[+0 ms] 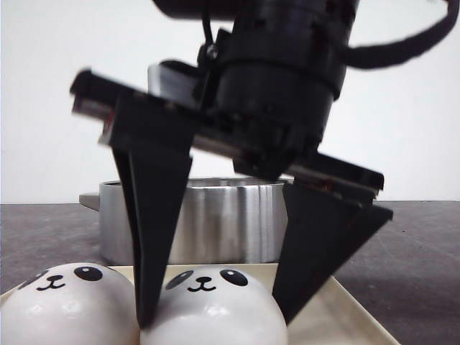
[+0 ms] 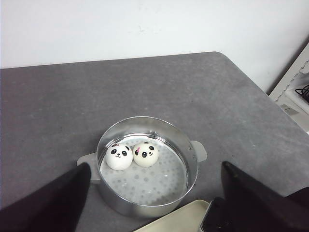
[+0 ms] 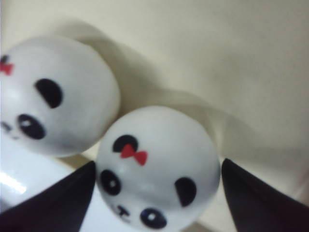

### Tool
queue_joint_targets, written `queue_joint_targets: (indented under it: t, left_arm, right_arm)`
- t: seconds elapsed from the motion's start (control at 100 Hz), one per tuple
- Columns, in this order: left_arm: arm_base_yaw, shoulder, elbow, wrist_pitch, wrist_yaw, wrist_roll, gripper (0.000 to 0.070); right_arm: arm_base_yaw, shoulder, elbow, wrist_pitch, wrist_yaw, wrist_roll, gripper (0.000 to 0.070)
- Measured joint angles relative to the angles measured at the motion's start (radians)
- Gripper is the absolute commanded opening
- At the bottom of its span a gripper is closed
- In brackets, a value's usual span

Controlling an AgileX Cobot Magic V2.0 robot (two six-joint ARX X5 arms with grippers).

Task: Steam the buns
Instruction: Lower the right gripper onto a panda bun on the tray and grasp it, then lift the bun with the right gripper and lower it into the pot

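Buns (image 1: 212, 309) on the tray (image 1: 345, 316), cropped below; right tool (image 1: 215, 316) open astride one.

Our black pincer (image 1: 215, 316) straddles one glossy white panda-face bun (image 1: 215, 305) on the cream tray (image 1: 352, 316), jaws apart, before the steel pot (image 1: 223, 223).

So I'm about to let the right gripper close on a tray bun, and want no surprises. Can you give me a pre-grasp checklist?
1. Right gripper straddles the tray bun: ok.
2. Jaws open wide enough: ok.
3. Neighbouring bun free of the fingers: cannot tell, it sits very close.
4. Space in the steamer pot beside the two buns inside: ok.
5. Left gripper out of the way: ok, open above the pot.
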State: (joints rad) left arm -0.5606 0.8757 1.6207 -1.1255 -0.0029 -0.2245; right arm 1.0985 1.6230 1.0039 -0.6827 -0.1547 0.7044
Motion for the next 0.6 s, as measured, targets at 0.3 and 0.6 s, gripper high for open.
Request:
queue_joint_targets:
  t: [0.3, 0.6]
  left_arm:
    - [0.0, 0.0, 0.0, 0.0, 0.0, 0.0, 0.0516]
    - [0.0, 0.0, 0.0, 0.0, 0.0, 0.0, 0.0516]
  right_arm:
    - [0.001, 0.006, 0.0, 0.009, 0.028, -0.013, 0.0]
    - [0.021, -0.095, 0.044, -0.037, 0.05, -0.046, 0.0]
